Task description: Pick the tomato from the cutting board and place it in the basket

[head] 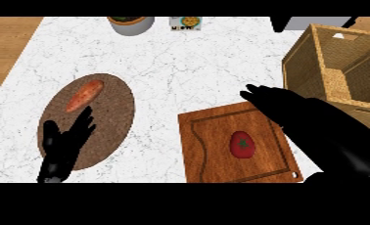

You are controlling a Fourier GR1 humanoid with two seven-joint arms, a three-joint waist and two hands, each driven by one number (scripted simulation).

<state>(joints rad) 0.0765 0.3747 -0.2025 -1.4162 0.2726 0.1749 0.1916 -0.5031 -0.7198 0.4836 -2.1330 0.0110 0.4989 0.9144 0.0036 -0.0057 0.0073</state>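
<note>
Task barely begun: tomato sits untouched on the board at lower centre, right hand above it with fingers extended and empty, basket at upper right awaiting; left hand rests open, lower left.

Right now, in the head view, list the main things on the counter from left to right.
Left hand → sweet potato on its round mat → grey pot → cutting board → tomato → right hand → basket.
</note>
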